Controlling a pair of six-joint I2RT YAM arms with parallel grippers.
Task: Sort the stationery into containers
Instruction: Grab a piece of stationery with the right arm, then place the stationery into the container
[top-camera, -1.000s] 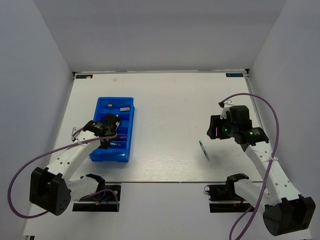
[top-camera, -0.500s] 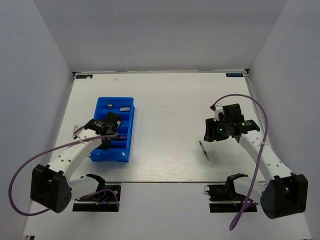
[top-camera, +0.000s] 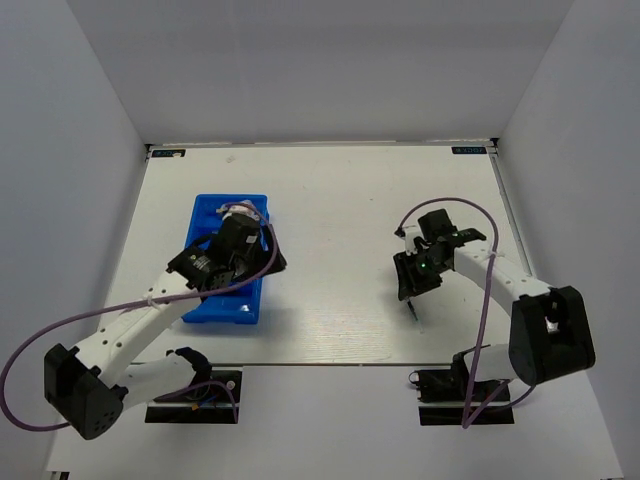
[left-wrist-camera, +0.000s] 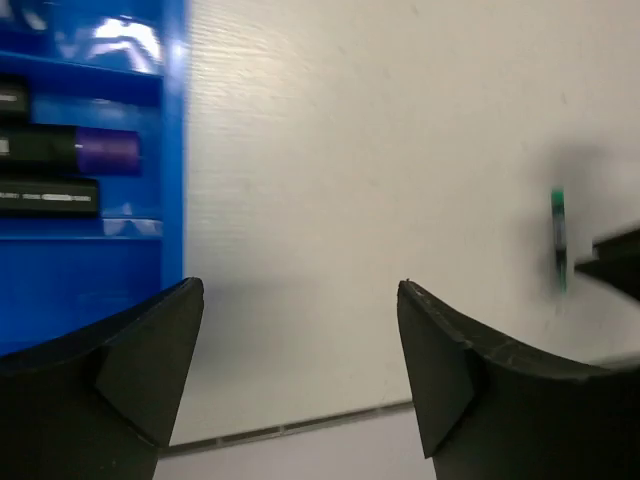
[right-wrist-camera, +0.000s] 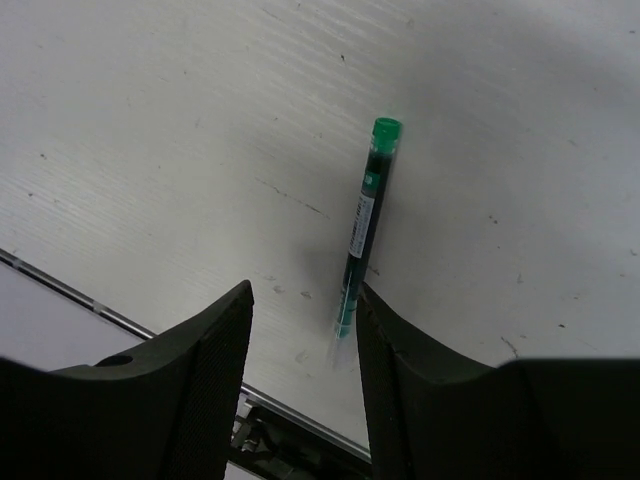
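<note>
Thin green-capped pen (right-wrist-camera: 360, 225) is found flat on worktop (right-wrist-camera: 150, 120) at 4 o'clock | right gripper (right-wrist-camera: 303, 320) is held spread astride its tip end | judged light, stiff, slick, roll-prone; mid-barrel pinch is advised.

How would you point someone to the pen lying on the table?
On the white table, look at the right half, far from the blue tray on the left. The pen lies flat beside the open right hand. It is thin with a green cap, the only loose item there.
</note>
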